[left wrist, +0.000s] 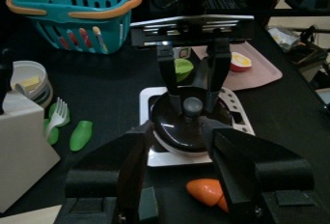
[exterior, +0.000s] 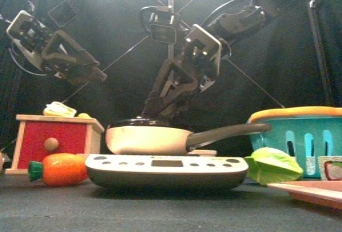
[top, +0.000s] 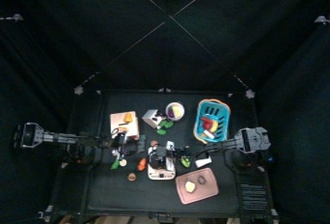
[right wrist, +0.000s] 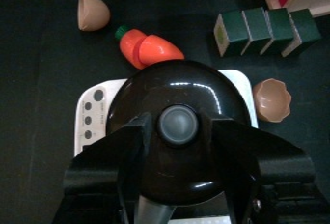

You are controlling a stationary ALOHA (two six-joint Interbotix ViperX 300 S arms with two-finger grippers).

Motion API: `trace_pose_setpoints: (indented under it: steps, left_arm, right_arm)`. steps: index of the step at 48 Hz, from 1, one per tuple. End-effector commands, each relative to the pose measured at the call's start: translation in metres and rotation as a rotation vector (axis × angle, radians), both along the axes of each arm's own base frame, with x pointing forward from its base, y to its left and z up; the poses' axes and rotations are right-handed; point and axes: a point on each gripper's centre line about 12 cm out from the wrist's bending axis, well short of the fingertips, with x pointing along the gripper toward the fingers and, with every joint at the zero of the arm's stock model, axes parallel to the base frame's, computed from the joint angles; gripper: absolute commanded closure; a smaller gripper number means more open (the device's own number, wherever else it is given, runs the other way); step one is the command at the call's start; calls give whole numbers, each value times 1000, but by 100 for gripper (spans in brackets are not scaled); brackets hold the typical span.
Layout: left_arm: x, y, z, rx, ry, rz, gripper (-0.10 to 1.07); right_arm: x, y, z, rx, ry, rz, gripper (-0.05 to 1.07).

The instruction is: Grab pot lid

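The pot lid point(right wrist: 180, 78) is dark and glossy with a round knob point(right wrist: 177, 124). It sits on a pot point(exterior: 147, 138) that stands on a white cooker point(exterior: 167, 168). My right gripper point(right wrist: 177, 126) hangs straight over the lid, its jaws open, one on each side of the knob and not pressing it. In the left wrist view the same lid point(left wrist: 191, 122) shows with the right gripper point(left wrist: 194, 88) straddling its knob. My left gripper point(left wrist: 180, 149) is open a little way off, facing the pot.
A teal basket point(exterior: 301, 131) stands at the right and a red wooden box point(exterior: 54, 136) at the left. An orange toy carrot point(right wrist: 145, 46), brown eggshell halves point(right wrist: 273, 98), green blocks point(right wrist: 264, 27) and a pink board point(left wrist: 252, 69) crowd the cooker.
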Motion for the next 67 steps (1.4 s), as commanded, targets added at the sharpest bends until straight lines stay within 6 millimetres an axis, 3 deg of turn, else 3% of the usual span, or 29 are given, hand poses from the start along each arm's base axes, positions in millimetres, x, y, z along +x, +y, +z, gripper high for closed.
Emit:
trace_pose_setpoints:
  steps: [1, 19, 40, 52, 67]
  left_arm:
    - [2, 1, 4, -3, -16, 4, 15]
    - [1, 1, 3, -3, -13, 7, 15]
    - [1, 2, 3, -8, -11, 13, 15]
    - [1, 2, 3, -8, -13, 13, 15]
    - [1, 2, 3, -9, -13, 14, 15]
  right_arm:
    - [5, -2, 17, -2, -42, -2, 26]
    - [5, -5, 28, -32, -10, -1, 44]
    - [5, -4, 64, -23, -67, -8, 45]
    - [4, -4, 62, -24, -59, -9, 45]
    - [1, -6, 75, -24, -88, -13, 45]
